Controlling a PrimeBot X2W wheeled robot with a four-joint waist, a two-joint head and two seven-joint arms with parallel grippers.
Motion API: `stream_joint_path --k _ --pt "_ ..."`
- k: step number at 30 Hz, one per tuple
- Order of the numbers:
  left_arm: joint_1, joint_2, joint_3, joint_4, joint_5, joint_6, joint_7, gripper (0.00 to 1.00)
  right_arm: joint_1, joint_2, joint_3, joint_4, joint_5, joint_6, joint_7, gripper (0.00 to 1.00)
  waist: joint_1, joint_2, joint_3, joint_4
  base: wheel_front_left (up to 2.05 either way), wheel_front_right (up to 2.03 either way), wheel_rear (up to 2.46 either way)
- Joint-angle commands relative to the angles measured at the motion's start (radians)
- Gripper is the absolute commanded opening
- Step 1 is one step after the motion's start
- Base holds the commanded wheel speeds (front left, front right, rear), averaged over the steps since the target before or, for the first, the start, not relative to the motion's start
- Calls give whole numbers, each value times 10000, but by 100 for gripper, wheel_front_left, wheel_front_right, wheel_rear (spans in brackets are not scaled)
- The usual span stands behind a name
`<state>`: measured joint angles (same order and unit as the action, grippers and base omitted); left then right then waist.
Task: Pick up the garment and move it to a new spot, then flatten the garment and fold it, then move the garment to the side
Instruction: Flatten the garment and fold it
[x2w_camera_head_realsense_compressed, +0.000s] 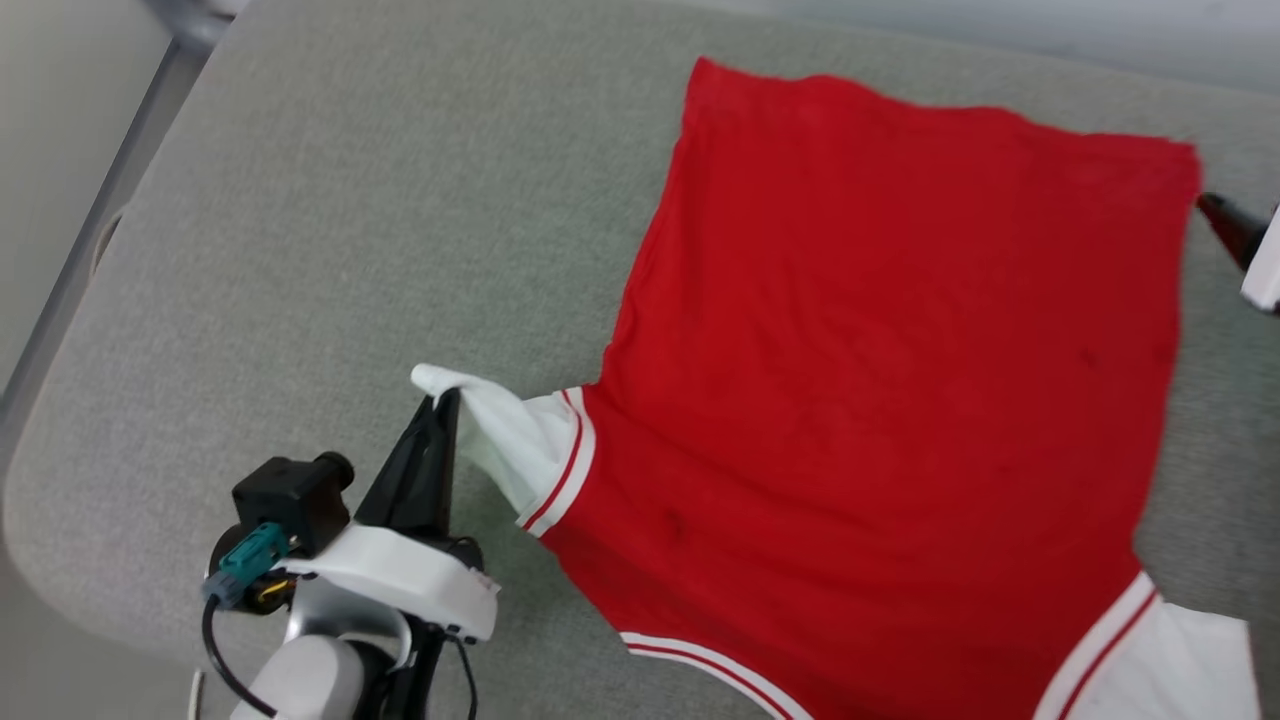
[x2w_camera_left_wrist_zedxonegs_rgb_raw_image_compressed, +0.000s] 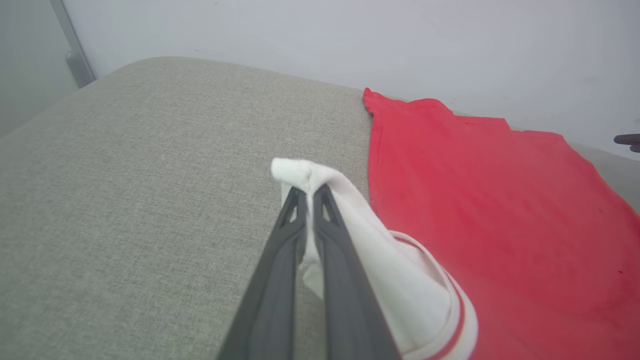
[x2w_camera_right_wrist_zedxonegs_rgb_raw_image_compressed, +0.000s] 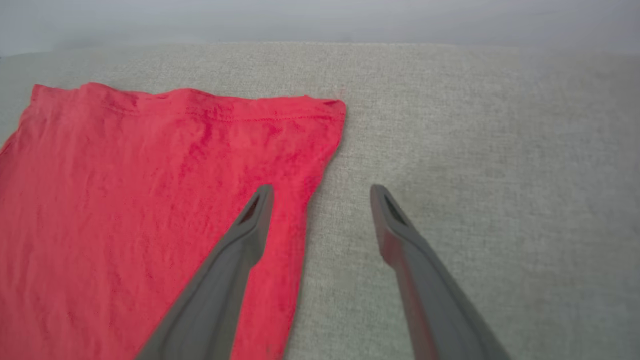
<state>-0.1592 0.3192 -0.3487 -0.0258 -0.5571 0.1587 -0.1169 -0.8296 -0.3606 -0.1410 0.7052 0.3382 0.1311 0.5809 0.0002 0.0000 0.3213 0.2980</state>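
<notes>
1. Left gripper (x2w_camera_head_realsense_compressed: 440, 402), at 8 o'clock in head view, is clenched on the white sleeve (x2w_camera_head_realsense_compressed: 500, 440).
2. Right gripper (x2w_camera_right_wrist_zedxonegs_rgb_raw_image_compressed: 322, 192), at 2 o'clock, is spread wide and holds nothing, near the hem corner (x2w_camera_right_wrist_zedxonegs_rgb_raw_image_compressed: 335, 107).
3. Shirt (x2w_camera_head_realsense_compressed: 880, 380) lies spread on the grey pad (x2w_camera_head_realsense_compressed: 350, 200).

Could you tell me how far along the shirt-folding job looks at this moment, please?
Done: the garment lies spread, mostly flat on the grey cushion. In hand: the left gripper pinches a white sleeve; the right gripper is open by a hem corner. Left: folding, moving aside.
</notes>
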Motion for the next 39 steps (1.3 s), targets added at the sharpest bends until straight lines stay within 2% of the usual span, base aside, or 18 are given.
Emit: stream_joint_path --k 1,9,15,16,17,18,23,29,34,39 --pt "-260 -113 -78 53 47 -84 -123 0 -452 -145 91 256 -192 -7 255 100 -2 0 563 513 0 0 0" --pt "-786 -560 -366 400 -66 -421 -524 0 -1792 -351 438 1126 -827 -7 978 100 -2 0 1420 1021 0 0 0" --pt "-969 -578 -396 749 -80 -584 -757 0 -1527 -192 737 2255 -752 -7 2161 100 -2 0 1719 1085 0 0 0" --pt "-977 -572 -376 777 -94 -588 -782 0 -1422 -179 703 2475 -725 -7 2455 44 -2 0 1719 1066 0 0 0" --pt "-992 -576 -367 805 -99 -597 -806 0 -1313 -172 650 2676 -686 -7 2684 4 -2 0 1708 1054 0 0 0" --pt "-1012 -582 -365 835 -94 -594 -804 0 -1226 -177 580 2819 -643 -9 2873 0 -2 0 1691 1050 0 0 0" --pt "-1086 -572 -375 963 -173 -624 -824 0 -1475 -489 482 2632 -706 -10 2813 0 -2 0 1561 1015 0 0 0" --pt "-757 -330 -248 1264 -173 -487 -780 0 -1366 -800 681 1780 -451 -14 2016 0 -2 0 909 585 0 0 0" --pt "-388 -93 -17 1457 -208 -130 -637 0 -294 -731 881 920 97 -12 1440 0 -2 0 115 -103 0 0 0" --pt "40 219 156 1525 -367 34 -272 0 1443 -614 846 -105 802 -12 930 0 -2 0 -693 -795 0 0 0"
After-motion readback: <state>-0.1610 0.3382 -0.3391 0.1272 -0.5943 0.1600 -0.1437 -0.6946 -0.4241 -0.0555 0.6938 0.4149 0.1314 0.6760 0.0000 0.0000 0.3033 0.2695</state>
